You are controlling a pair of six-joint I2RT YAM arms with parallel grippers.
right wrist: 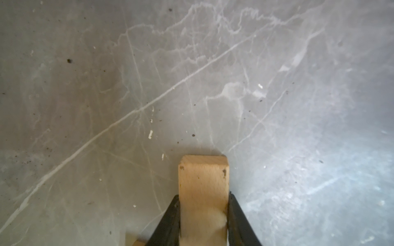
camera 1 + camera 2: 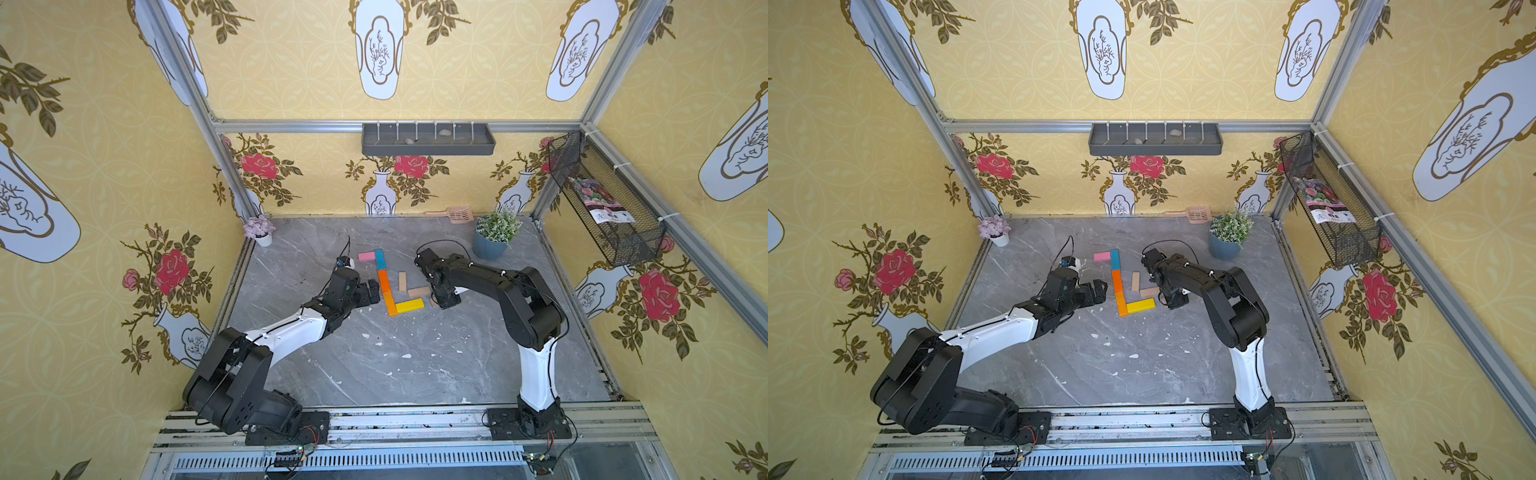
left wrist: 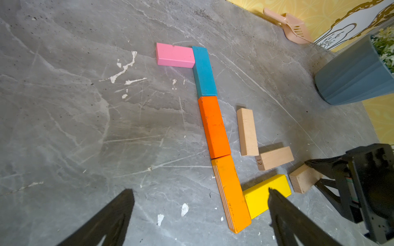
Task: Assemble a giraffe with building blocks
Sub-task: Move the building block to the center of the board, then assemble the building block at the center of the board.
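From my station I saw a grey marbled tabletop [image 2: 374, 365], scuffed and dotted with white flecks [image 2: 406, 356]. On it lay a line of blocks end to end: blue block [image 2: 380, 259] farthest back, then dark orange block [image 2: 383, 281], then light orange block [image 2: 390, 303]. A pink block [image 2: 366, 256] touched the blue one's far end. A yellow block [image 2: 409, 306] jutted from the light orange one's near end. Two loose tan blocks lay beside the line, the first tan block [image 3: 247, 132] touching the second tan block [image 3: 276, 157]. A third tan block [image 3: 302, 181] sat just beside the yellow one, held between my right gripper's fingers. At the back stood a pink scoop [image 2: 457, 215], a blue plant pot [image 2: 490, 247] and a white flower pot [image 2: 263, 239].
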